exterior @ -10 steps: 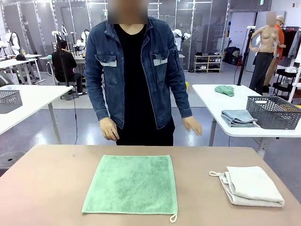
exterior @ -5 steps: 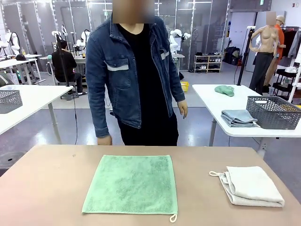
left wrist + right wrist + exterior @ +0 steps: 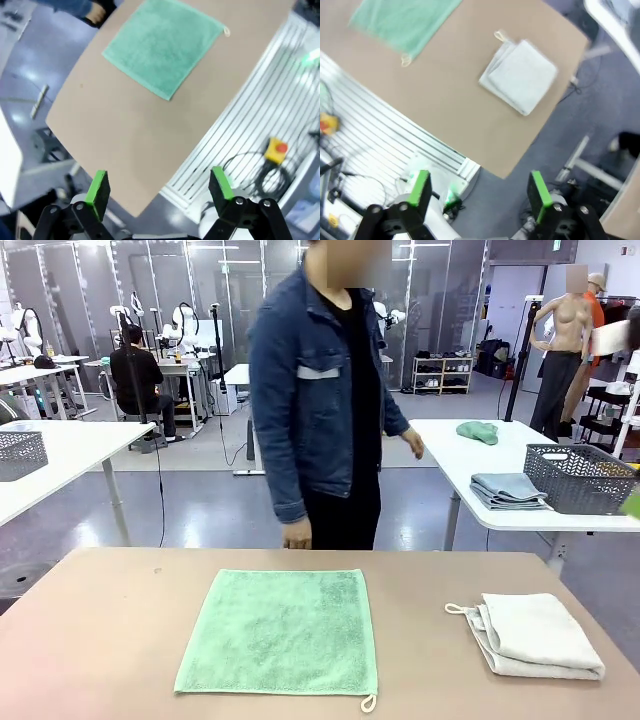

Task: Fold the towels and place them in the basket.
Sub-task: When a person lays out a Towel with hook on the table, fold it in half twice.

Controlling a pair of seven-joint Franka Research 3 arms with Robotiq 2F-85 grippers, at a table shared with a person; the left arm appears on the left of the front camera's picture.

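**Towel handling: both grippers released, both towels lying on the table**

The mint green towel lies flat and unfolded at the middle of the brown table. The off-white towel lies folded near the table's right end, well apart from it. The left gripper and the right gripper hang high over the table's near side, jaws wide, holding nothing. The terry cloth is judged light, limp and grippy, so it will sag and drag on the tabletop and will not keep its shape. The recommended hold on the green towel is a pinch at each near corner hem, one gripper per corner. The corner loop looks too small to rely on.
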